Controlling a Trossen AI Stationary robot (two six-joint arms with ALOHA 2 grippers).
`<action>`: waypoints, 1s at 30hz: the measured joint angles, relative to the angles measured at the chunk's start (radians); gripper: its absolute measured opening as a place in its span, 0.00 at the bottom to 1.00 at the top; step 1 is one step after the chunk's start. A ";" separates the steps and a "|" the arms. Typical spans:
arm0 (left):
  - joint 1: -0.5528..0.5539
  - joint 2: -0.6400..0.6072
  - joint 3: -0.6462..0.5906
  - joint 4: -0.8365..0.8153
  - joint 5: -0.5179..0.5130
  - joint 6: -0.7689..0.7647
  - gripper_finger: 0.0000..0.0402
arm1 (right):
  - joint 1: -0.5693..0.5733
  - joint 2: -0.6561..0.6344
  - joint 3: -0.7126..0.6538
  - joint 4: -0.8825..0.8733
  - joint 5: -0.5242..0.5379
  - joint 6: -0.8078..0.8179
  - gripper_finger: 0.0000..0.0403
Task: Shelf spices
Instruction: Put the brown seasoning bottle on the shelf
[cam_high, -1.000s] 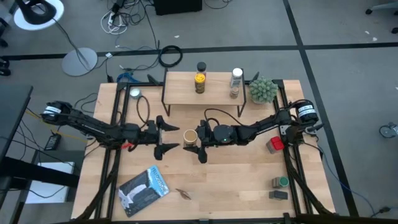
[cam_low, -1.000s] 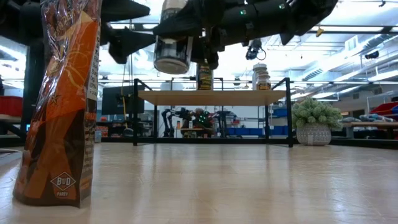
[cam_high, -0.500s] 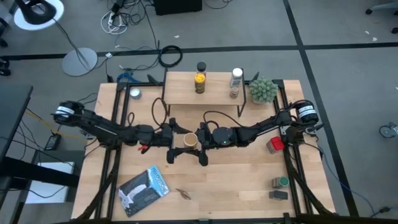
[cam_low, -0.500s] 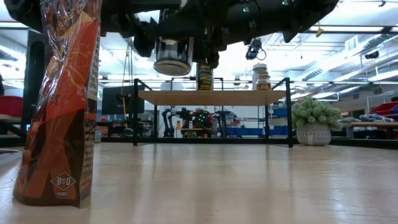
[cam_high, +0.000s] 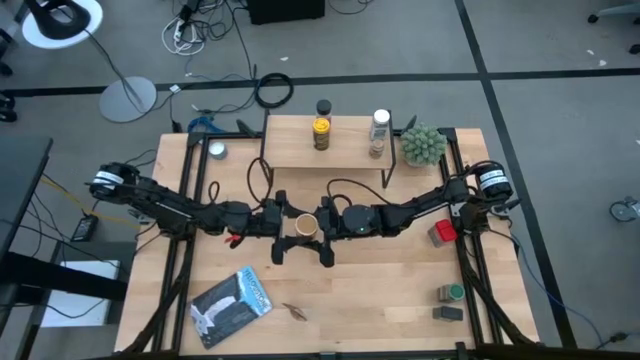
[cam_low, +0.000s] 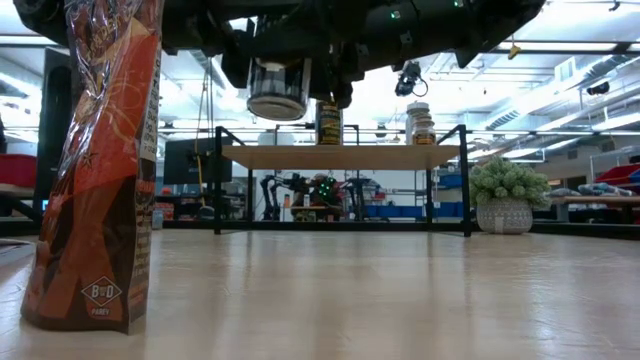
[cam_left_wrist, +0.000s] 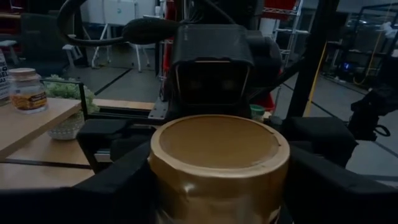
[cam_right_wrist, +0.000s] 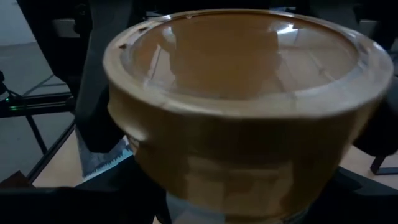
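Above the middle of the table (cam_high: 380, 290), the right gripper (cam_high: 318, 224) is gripping the tan-lidded jar (cam_high: 306, 223), its fingers clamping the jar's sides and holding it in the air in front of the shelf (cam_high: 300, 155). The left gripper (cam_high: 282, 224) is meeting it from the opposite side, its fingers bracketing the same jar; whether they are touching it cannot be told. In the low view the jar (cam_low: 277, 90) is hanging clear of the tabletop. On the shelf, a yellow jar (cam_high: 321, 133) and a white-capped clear bottle (cam_high: 379, 131) are standing upright, well apart. A potted plant (cam_high: 422, 145) is sitting just beside the shelf's right end.
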 joint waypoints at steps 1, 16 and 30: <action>0.000 0.000 0.000 0.000 -0.001 0.000 0.69 | 0.000 0.000 0.000 0.000 0.001 0.002 0.69; 0.000 0.000 0.000 0.006 -0.002 -0.002 0.72 | 0.000 0.000 0.000 0.005 0.000 0.014 0.71; 0.000 0.000 -0.001 0.004 -0.005 -0.001 0.71 | -0.001 0.000 0.000 -0.020 0.000 0.039 0.81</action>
